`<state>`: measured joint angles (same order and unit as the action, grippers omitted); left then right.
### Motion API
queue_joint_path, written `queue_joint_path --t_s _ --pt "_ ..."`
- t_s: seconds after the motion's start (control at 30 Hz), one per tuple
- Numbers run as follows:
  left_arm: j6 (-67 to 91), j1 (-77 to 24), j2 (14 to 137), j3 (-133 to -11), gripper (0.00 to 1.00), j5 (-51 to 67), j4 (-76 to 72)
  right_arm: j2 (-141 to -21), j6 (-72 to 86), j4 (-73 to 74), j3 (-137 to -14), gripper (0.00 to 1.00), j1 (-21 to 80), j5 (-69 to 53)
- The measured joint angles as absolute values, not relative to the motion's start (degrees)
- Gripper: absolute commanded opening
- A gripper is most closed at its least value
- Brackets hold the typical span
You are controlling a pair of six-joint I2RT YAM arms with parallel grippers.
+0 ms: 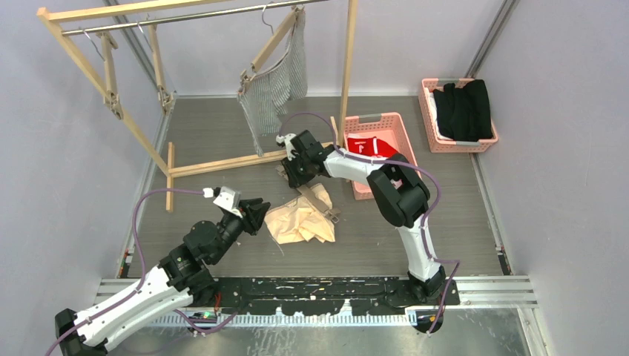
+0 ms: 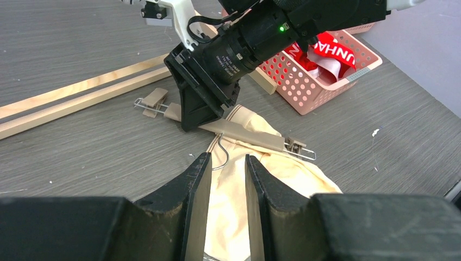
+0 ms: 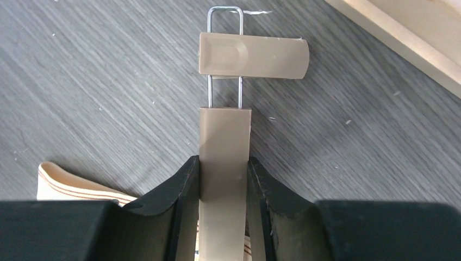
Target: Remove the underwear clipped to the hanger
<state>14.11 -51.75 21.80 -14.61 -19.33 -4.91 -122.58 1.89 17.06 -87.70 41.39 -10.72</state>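
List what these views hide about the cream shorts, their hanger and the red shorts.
1. Left wrist: whether the left gripper pinches the cream shorts; its own fingers and the frame edge hide that.
2. Right wrist: the rest of the hanger, cut off by the lower edge behind the right gripper.
3. Top view: the red shorts, partly covered by the right arm.

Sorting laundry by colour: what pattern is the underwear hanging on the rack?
The hanging underwear is grey-and-white pinstriped, clearest in the top external view.
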Motion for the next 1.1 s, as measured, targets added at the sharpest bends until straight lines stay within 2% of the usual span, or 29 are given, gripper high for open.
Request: queue_joint_path --t_s 0.33,0.67,0.87,0.97,1.1 --pt "13.0 -51.8 24.5 -14.7 0.30 -18.0 -4.8 -112.3 8.9 16.3 -77.8 0.01 41.2 0.1" --pt "12.4 -51.8 26.6 -14.7 0.30 -16.6 -5.7 -82.0 14.0 9.5 -68.2 0.01 41.1 9.5" --pt "12.4 -51.8 31.7 -14.7 0.39 -12.4 -13.9 -67.2 18.9 -3.7 -56.3 0.01 42.0 17.8" --pt "11.8 -51.8 36.9 -15.7 0.56 -7.5 -19.0 -66.0 20.0 -8.9 -52.0 0.01 44.2 21.9" --pt "11.1 -51.9 45.2 -19.4 0.63 0.6 -26.9 -66.4 20.2 -13.1 -48.4 0.01 48.2 25.1"
